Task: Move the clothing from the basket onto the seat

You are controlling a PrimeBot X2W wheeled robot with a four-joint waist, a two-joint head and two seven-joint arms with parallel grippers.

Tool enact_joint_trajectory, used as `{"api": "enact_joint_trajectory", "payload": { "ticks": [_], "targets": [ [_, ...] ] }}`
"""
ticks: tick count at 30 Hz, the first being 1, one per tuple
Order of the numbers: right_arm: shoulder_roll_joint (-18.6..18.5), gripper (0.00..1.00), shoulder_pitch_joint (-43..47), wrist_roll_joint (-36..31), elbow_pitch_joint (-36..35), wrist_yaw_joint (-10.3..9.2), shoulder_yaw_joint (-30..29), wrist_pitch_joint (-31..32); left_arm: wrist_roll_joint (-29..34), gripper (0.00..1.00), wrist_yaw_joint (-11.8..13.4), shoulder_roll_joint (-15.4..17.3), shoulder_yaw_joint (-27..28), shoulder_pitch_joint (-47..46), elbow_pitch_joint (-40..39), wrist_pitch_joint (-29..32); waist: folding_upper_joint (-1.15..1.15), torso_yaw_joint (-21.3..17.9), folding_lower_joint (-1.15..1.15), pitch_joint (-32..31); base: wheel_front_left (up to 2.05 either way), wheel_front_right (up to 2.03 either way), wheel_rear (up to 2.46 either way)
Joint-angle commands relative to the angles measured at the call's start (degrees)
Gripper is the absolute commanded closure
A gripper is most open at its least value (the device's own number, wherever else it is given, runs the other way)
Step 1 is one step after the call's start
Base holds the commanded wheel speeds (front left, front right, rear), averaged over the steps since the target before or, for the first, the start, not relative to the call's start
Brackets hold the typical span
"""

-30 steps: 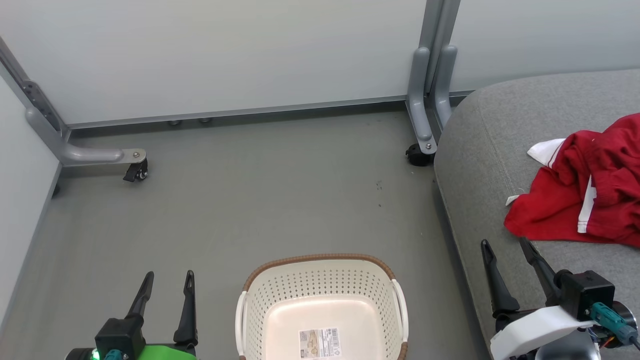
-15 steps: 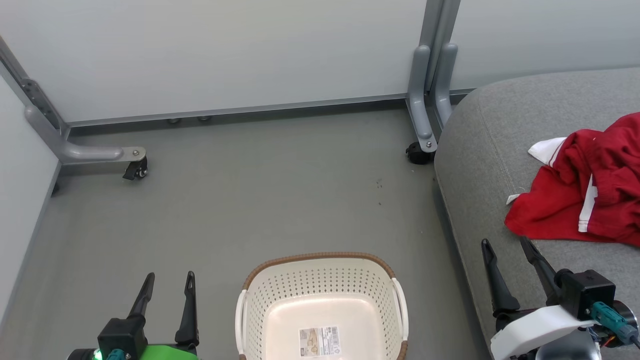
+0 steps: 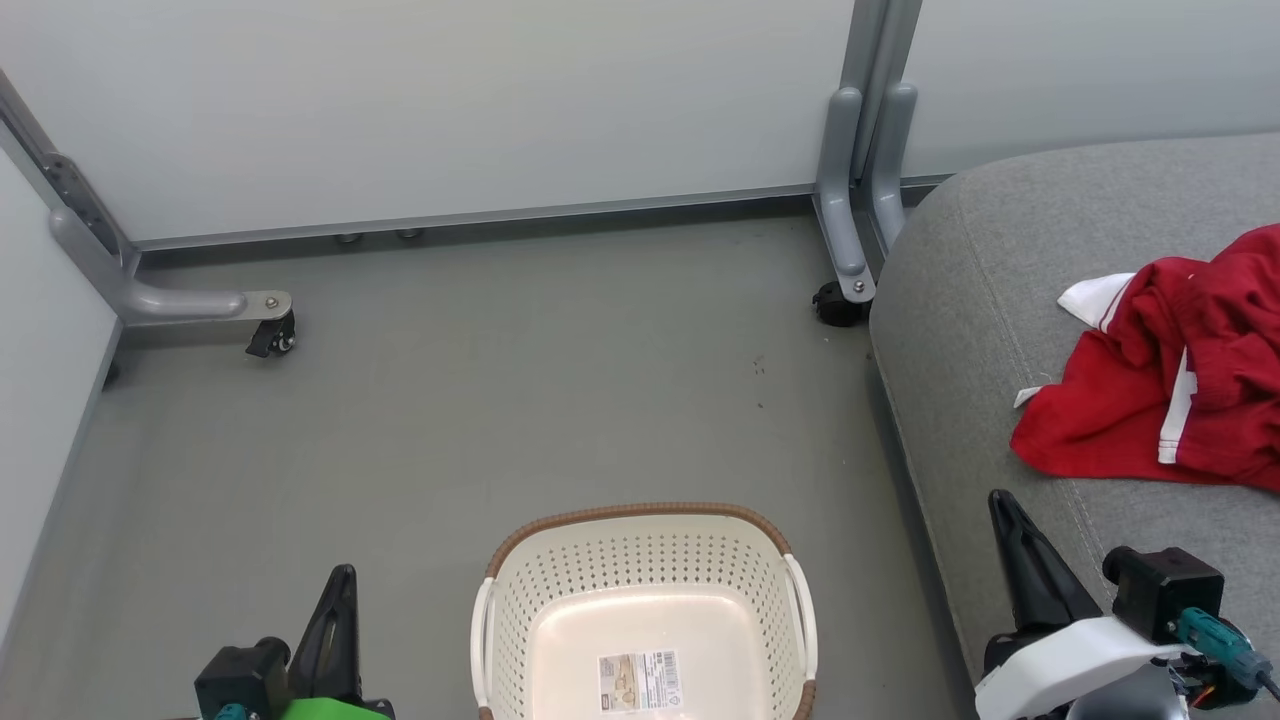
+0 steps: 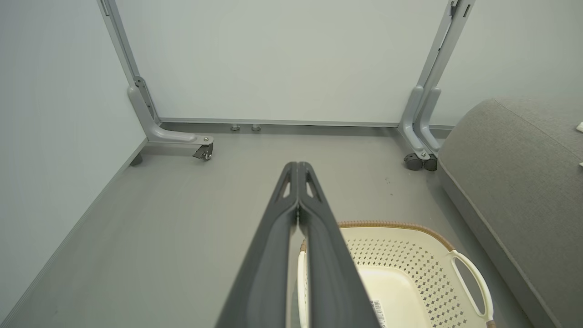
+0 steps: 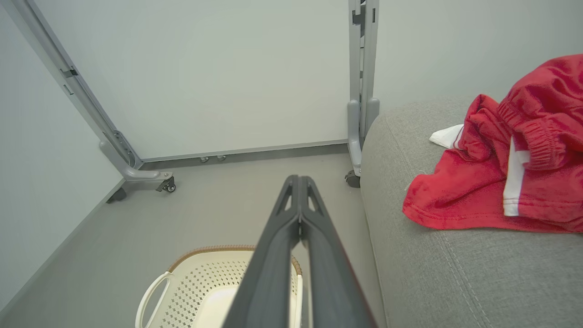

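I log left gripper (image 3: 343, 585) and right gripper (image 3: 1003, 508), spread a second ago, now pinched closed on nothing. Oval cream perforated plastic basket (image 3: 640, 512) between them sits empty. Bright red white-striped fabric clothing (image 3: 1150, 420) lies ahead of right gripper on grey upholstered seat (image 3: 960, 300). Transfer hasn't happened yet.

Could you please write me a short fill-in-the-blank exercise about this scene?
1. The red clothing lies on the grey ____, not in the basket.
2. The basket's woven-look rim is ____ in colour.
3. The left end effector and the right end effector are both ____.

Missing words: seat; brown; shut.
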Motion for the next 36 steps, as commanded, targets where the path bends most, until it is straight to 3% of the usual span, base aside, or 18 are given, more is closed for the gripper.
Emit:
{"api": "enact_joint_trajectory", "payload": {
  "ticks": [1, 20, 36],
  "targets": [
    [-0.3, 1.00, -0.4, 3.2, -0.4, 0.00, -0.1, -0.1, -2.8, 1.00, -0.3, 0.0, 0.9, -1.0, -0.6, 0.7, 0.00, 0.0, 0.00, 0.0, 0.00, 0.00, 0.00],
    [-1.6, 1.00, -4.3, 24.4, 4.3, -0.01, -0.3, 0.6, -21.4, 1.00, -1.7, -1.1, 4.0, -3.2, -1.1, 5.6, 0.00, 0.1, 0.00, -0.1, 0.00, 0.00, 0.00],
    [-2.1, 1.00, -6.6, 38.4, 7.3, -0.02, -0.8, 1.4, -34.0, 1.00, -2.7, -1.9, 6.3, -4.8, -1.4, 9.0, 0.00, 0.1, 0.00, -0.2, 0.00, 0.00, 0.00]
  ]
}}
